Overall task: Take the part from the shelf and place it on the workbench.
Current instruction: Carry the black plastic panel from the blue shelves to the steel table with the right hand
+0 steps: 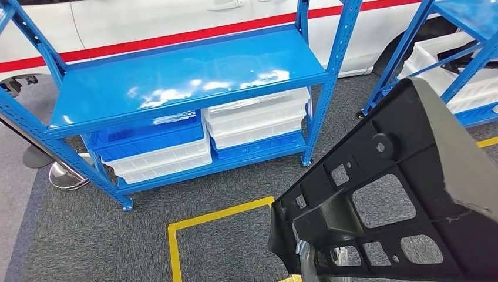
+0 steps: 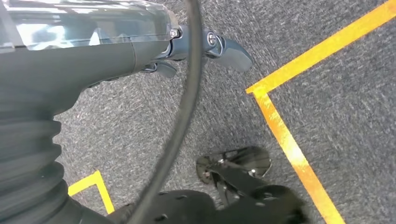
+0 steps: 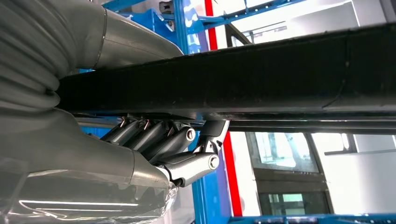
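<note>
Near blue shelf, right hand fingers grip black part

Black part, blue shelf, white and blue bins, yellow-lined grey carpet.

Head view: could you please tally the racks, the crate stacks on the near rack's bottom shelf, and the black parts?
Blue racks: 2, the near rack and the far rack
Crate stacks: 2, the left stack and the right stack
Black parts: 2, the held one and the one in the far rack's crate
Total: 6
</note>
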`<state>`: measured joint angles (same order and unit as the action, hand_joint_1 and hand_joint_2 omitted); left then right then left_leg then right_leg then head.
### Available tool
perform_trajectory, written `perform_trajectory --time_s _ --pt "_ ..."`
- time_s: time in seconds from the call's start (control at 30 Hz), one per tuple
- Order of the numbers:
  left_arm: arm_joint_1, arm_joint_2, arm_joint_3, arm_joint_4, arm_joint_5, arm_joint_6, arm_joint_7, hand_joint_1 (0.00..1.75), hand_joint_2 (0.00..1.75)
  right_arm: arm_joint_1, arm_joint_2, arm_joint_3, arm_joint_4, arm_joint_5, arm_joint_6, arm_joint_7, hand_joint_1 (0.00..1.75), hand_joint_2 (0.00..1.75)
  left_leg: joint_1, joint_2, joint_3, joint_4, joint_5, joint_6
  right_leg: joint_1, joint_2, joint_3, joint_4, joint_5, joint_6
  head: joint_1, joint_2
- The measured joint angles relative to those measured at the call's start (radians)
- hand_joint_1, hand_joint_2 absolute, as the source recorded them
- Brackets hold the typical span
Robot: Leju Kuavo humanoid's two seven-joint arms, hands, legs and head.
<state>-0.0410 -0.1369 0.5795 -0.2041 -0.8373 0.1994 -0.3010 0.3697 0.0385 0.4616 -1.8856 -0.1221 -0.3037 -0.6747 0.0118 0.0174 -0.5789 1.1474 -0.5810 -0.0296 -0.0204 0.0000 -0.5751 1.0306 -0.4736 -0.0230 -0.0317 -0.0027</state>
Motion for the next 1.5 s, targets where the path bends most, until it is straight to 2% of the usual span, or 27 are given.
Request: perform_trajectory --time_s 0.07,0.1,0.13,0.23,0.3,0.4,0.47,0.53,0.57,0.6,0.63,0.7,0.77,0.8,0.87,0.93,1.0,1.07,1.1,1.13,1.17,1.23,1.27,1.33,1.4,1.47,1.5 --pt "0.002 0.0 0.0 0.0 0.0 -0.001 0.001 0.0 1.75 0.0 0.0 0.0 0.0 0.0 0.0 0.002 1.75 1.75 0.0 -0.006 -0.057 0.124 -0.05 -0.001 0.005 0.01 -0.004 0.001 0.001 -0.003 0.0 0.0" --pt "0.002 0.0 0.0 0.0 0.0 -0.001 0.001 0.0 1.75 0.0 0.0 0.0 0.0 0.0 0.0 0.003 1.75 1.75 0.0 -0.007 -0.067 0.146 -0.047 0.002 0.006 0.016 -0.004 0.001 0.002 -0.003 0.0 0.0" --pt "0.002 0.0 0.0 0.0 0.0 -0.002 0.001 0.0 1.75 0.0 0.0 0.0 0.0 0.0 0.0 0.004 1.75 1.75 0.0 -0.008 -0.059 0.13 -0.026 0.006 0.008 0.023 -0.003 0.002 0.002 -0.003 0.0 0.0" --pt "0.001 0.0 0.0 0.0 -0.001 -0.002 0.001 0.0 1.75 -0.002 0.0 0.0 0.0 0.0 0.0 0.006 1.75 1.75 -0.003 -0.039 0.032 -0.068 0.073 0.025 0.011 0.044 0.001 0.003 0.003 -0.001 0.0 0.0" --pt "0.0 0.001 0.0 0.0 -0.001 -0.003 0.001 0.0 1.75 -0.003 0.0 0.0 0.0 0.0 0.0 0.007 1.75 1.75 -0.007 -0.056 0.057 -0.13 0.086 0.033 0.009 0.055 -0.004 0.002 0.008 0.008 0.0 0.0" --pt "-0.002 0.001 0.0 0.0 -0.001 -0.003 0.0 0.0 1.75 -0.003 0.0 -0.001 0.0 0.0 0.0 0.007 1.75 1.75 -0.006 -0.042 0.062 -0.149 0.097 0.044 0.008 0.062 -0.009 0.001 0.011 0.027 0.0 0.0" --pt "-0.003 0.0 0.0 0.0 -0.002 -0.003 0.0 0.0 1.75 -0.005 0.0 -0.001 0.0 0.0 0.0 0.007 1.75 1.75 -0.001 -0.026 0.068 -0.168 0.111 0.057 0.012 0.039 -0.033 0.052 -0.026 0.034 0.0 0.0" --pt "-0.002 0.0 0.001 0.0 -0.003 -0.003 0.0 0.0 1.75 -0.007 0.0 -0.002 0.001 0.0 0.0 0.007 1.75 1.75 -0.004 -0.011 0.064 -0.17 0.115 0.063 0.011 0.016 -0.088 0.17 -0.093 0.038 0.0 0.0" --pt "-0.001 0.0 0.001 0.0 -0.003 -0.003 0.0 0.0 1.75 -0.007 0.0 -0.002 0.001 0.0 0.0 0.008 1.75 1.75 -0.005 -0.003 0.061 -0.169 0.115 0.063 0.009 0.013 -0.114 0.225 -0.115 0.041 0.0 0.0" --pt "-0.001 0.0 0.001 0.0 -0.003 -0.003 0.0 0.0 1.75 -0.007 0.0 -0.002 0.002 -0.001 0.0 0.008 1.75 1.75 -0.006 0.005 0.059 -0.166 0.114 0.063 0.007 0.01 -0.126 0.255 -0.119 0.043 0.0 0.0" --pt "-0.001 0.0 0.001 0.0 -0.003 -0.003 0.0 0.0 1.75 -0.007 0.0 -0.002 0.002 -0.001 0.0 0.008 1.75 1.75 -0.007 0.012 0.058 -0.164 0.113 0.063 0.006 0.008 -0.12 0.247 -0.105 0.045 0.0 0.0" --pt "-0.002 0.0 0.001 0.0 -0.004 -0.003 0.0 0.0 1.75 -0.007 0.0 -0.002 0.002 -0.001 0.0 0.008 1.75 1.75 -0.007 0.024 0.058 -0.155 0.107 0.058 0.005 -0.01 -0.057 0.133 -0.045 0.044 0.0 0.0" --pt "-0.003 -0.001 0.001 0.0 -0.004 -0.003 0.0 0.0 1.75 -0.008 0.0 -0.002 0.002 -0.001 0.0 0.008 1.75 1.75 -0.012 0.032 0.056 -0.144 0.098 0.048 0.009 -0.03 -0.001 0.025 -0.011 0.034 0.0 0.0" --pt "-0.004 -0.001 0.001 0.0 -0.004 -0.003 0.0 0.0 1.75 -0.008 0.0 -0.002 0.002 -0.001 0.0 0.008 1.75 1.75 -0.015 0.035 0.056 -0.14 0.095 0.042 0.011 -0.035 0.009 0.003 -0.008 0.027 0.0 0.0" --pt "-0.005 -0.001 0.001 0.0 -0.004 -0.003 0.0 0.0 1.75 -0.008 0.0 -0.002 0.002 -0.001 0.0 0.009 1.75 1.75 -0.016 0.043 0.057 -0.138 0.093 0.033 0.012 -0.024 0.006 0.0 -0.007 0.015 0.0 0.0" --pt "-0.006 -0.001 0.001 0.0 -0.005 -0.003 0.0 0.0 1.75 -0.007 0.0 -0.001 0.002 -0.002 0.0 0.009 1.75 1.75 -0.013 0.034 0.051 -0.119 0.075 0.022 0.009 -0.015 0.005 -0.004 -0.002 0.004 0.0 0.0" --pt "-0.005 -0.001 0.001 0.0 -0.009 -0.003 0.0 0.0 1.75 -0.008 0.0 -0.001 0.002 -0.001 0.0 0.01 1.75 1.75 -0.008 0.01 0.015 -0.034 0.018 0.012 0.005 -0.007 0.003 -0.007 0.002 -0.005 0.0 0.0" --pt "-0.003 -0.001 0.001 0.0 -0.011 -0.003 0.0 0.0 1.75 -0.008 0.001 0.0 0.002 -0.001 0.0 0.011 1.75 1.75 -0.004 -0.004 -0.044 0.096 -0.043 0.005 0.007 0.004 -0.001 -0.006 0.004 -0.009 0.0 0.0" --pt "-0.002 -0.001 0.001 0.0 -0.012 -0.003 0.0 0.0 1.75 -0.007 0.001 0.0 0.002 -0.001 0.0 0.011 1.75 1.75 -0.003 -0.006 -0.063 0.138 -0.054 0.004 0.007 0.01 -0.002 -0.005 0.004 -0.009 0.0 0.0" --pt "-0.001 -0.001 0.001 0.0 -0.012 -0.003 0.0 0.0 1.75 -0.007 0.001 0.0 0.002 -0.001 0.0 0.011 1.75 1.75 -0.003 -0.007 -0.066 0.145 -0.043 0.004 0.008 0.017 -0.002 -0.005 0.004 -0.009 0.0 0.0" --pt "0.0 -0.001 0.001 0.0 -0.012 -0.003 0.0 0.0 1.75 -0.007 0.001 0.0 0.002 -0.001 0.0 0.012 1.75 1.75 -0.003 -0.008 -0.049 0.108 -0.012 0.006 0.008 0.024 0.0 -0.004 0.004 -0.009 0.0 0.0" --pt "-0.001 -0.001 0.001 0.0 -0.012 -0.003 0.0 0.0 1.75 -0.008 0.001 0.0 0.002 -0.001 0.0 0.012 1.75 1.75 -0.003 -0.026 0.015 -0.03 0.061 0.014 0.008 0.037 0.003 -0.004 0.005 -0.006 0.0 0.0" --pt "-0.001 -0.001 0.001 0.0 -0.012 -0.003 0.0 0.0 1.75 -0.008 0.001 0.0 0.002 -0.001 0.0 0.012 1.75 1.75 -0.004 -0.038 0.04 -0.09 0.082 0.019 0.009 0.043 0.002 -0.003 0.005 -0.003 0.0 0.0" --pt "-0.002 -0.001 0.001 0.0 -0.013 -0.003 0.0 0.0 1.75 -0.009 0.002 0.0 0.002 0.0 0.0 0.012 1.75 1.75 -0.008 -0.05 0.056 -0.135 0.088 0.027 0.008 0.052 -0.004 -0.003 0.01 0.009 0.0 0.0" --pt "-0.003 -0.001 0.001 0.0 -0.013 -0.003 0.001 0.0 1.75 -0.008 0.002 -0.001 0.002 0.0 0.0 0.012 1.75 1.75 -0.008 -0.041 0.056 -0.143 0.094 0.039 0.006 0.056 -0.009 0.001 0.01 0.022 0.0 0.0" --pt "-0.003 -0.002 0.001 0.0 -0.013 -0.003 0.0 0.0 1.75 -0.008 0.001 -0.001 0.002 0.001 0.0 0.012 1.75 1.75 -0.003 -0.029 0.061 -0.155 0.104 0.055 0.01 0.038 -0.024 0.05 -0.02 0.029 0.0 0.0" --pt "-0.003 -0.003 0.001 0.0 -0.013 -0.003 0.0 0.0 1.75 -0.009 0.001 -0.002 0.002 0.001 0.0 0.013 1.75 1.75 -0.002 -0.023 0.062 -0.158 0.107 0.062 0.011 0.025 -0.044 0.102 -0.052 0.031 0.0 0.0"
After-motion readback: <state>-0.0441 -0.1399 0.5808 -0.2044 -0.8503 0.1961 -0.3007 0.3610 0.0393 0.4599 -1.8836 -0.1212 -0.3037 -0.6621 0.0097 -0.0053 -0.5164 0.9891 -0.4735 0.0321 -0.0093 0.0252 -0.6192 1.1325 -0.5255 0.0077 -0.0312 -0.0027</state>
